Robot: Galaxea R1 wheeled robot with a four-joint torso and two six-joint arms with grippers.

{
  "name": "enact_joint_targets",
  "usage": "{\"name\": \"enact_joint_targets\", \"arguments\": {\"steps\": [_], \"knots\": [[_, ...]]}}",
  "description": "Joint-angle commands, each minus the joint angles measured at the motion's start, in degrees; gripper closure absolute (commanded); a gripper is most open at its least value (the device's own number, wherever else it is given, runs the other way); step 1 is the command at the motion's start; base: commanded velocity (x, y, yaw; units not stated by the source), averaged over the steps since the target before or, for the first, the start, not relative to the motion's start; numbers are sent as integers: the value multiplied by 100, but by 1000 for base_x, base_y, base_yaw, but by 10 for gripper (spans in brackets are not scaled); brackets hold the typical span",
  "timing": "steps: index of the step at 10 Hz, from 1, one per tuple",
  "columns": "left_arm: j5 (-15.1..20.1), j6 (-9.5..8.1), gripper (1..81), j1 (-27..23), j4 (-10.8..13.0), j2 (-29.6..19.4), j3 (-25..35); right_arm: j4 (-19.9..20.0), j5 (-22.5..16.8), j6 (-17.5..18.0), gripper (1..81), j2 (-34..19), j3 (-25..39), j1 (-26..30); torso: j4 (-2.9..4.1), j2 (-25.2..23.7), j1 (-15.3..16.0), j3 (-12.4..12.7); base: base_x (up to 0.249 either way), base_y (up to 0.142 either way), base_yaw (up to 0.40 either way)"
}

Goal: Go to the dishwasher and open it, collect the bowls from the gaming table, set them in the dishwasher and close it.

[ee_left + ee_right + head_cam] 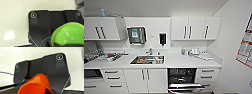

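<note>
The dishwasher [182, 79] stands open under the white tabletop [184, 62], right of the sink [147, 60]. The left pincer grips a green bowl [70, 33]; the right grips an orange cup [36, 85].

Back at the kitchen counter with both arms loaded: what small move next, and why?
Probably roll closer to the open stainless-steel dishwasher. Its door is down and dark racks show, yet it sits low and ahead, while the left wrist view shows a shiny green round bowl and the right an orange cup.
</note>
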Motion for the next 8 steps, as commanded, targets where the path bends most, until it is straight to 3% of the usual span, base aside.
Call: {"name": "enact_joint_targets", "arguments": {"steps": [1, 8], "knots": [[229, 34, 811, -304, -6, -25, -16, -17, -315, -8, 811, -59, 9, 274, 0, 0, 0, 0, 172, 0, 0], [238, 34, 811, -296, -6, -25, -16, -17, -315, -8, 811, -41, 0, 318, 0, 7, 7, -2, 172, 0, 0]]}}
